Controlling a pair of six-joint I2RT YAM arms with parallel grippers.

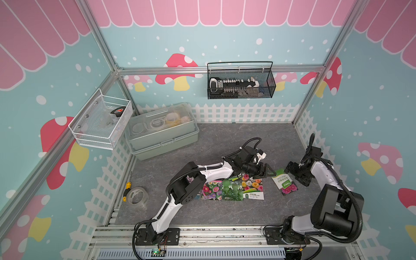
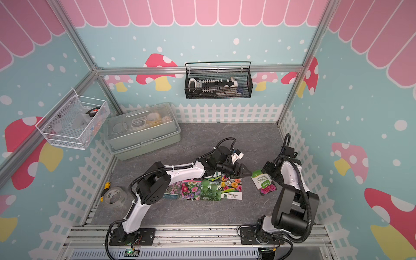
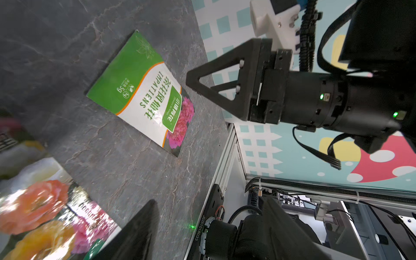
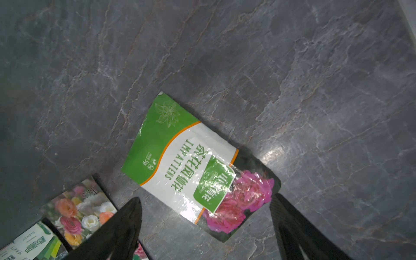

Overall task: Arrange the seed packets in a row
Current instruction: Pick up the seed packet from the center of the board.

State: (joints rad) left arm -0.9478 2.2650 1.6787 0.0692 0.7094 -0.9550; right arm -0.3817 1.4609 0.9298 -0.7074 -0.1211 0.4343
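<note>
Five seed packets (image 1: 231,191) | four side by side mid-frame on bench (image 1: 225,139), impatiens packet (image 1: 284,182) askew to their right | left gripper (image 1: 265,174), right gripper (image 4: 206,198) both released, empty | last placement; next likely: straighten, slide alongside

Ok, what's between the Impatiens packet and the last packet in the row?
Bare grey tabletop, in both top views; the Impatiens packet lies clear of the row's multicolour-flower packet.

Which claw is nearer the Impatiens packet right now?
Right. The right claw hangs directly over the Impatiens packet, jaws open astride its flower end; the left claw sits beside its green end, apart.
</note>
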